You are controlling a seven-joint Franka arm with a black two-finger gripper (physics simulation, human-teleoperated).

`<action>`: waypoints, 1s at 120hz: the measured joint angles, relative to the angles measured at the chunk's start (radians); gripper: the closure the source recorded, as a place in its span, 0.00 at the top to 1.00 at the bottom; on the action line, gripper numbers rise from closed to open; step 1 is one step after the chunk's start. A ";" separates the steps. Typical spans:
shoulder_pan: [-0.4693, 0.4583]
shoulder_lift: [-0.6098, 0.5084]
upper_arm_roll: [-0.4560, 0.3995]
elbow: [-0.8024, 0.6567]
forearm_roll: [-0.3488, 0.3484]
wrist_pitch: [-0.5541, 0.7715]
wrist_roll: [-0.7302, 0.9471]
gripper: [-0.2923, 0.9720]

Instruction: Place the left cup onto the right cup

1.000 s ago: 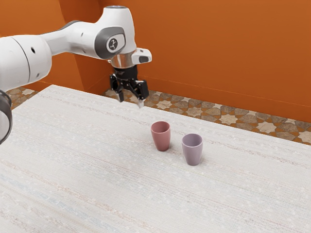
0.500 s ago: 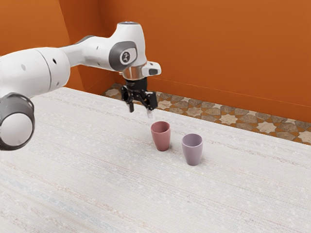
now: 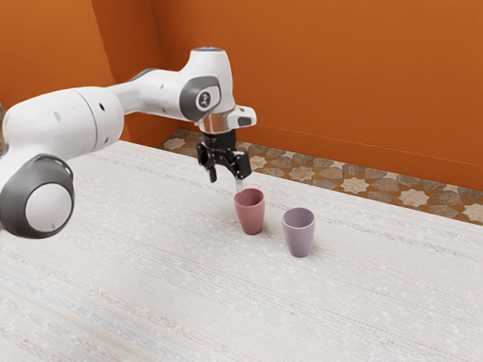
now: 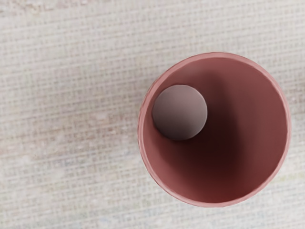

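A pink cup (image 3: 250,210) stands upright on the pale table (image 3: 136,256), the left one of the pair in the exterior view. Just to its right stands a lilac cup (image 3: 298,231), also upright and apart from it. My black gripper (image 3: 226,179) hovers open just above and slightly left of the pink cup's rim, holding nothing. The wrist view looks straight down into the pink cup (image 4: 214,129), its round bottom visible inside.
An orange wall (image 3: 339,68) and a strip of patterned floor tiles (image 3: 355,181) lie beyond the table's far edge. Wide bare tabletop spreads in front of and to both sides of the cups.
My arm has swung toward the exterior view's right and come lower, bringing the open gripper from well left of the pink cup to just above its rim. Both cups stayed put.
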 joint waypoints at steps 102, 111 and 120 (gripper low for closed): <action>0.012 0.150 -0.014 0.147 0.031 0.001 0.025 0.74; 0.011 0.164 -0.018 0.165 0.035 0.002 0.026 0.74; 0.011 0.174 -0.020 0.175 0.038 0.002 0.027 0.74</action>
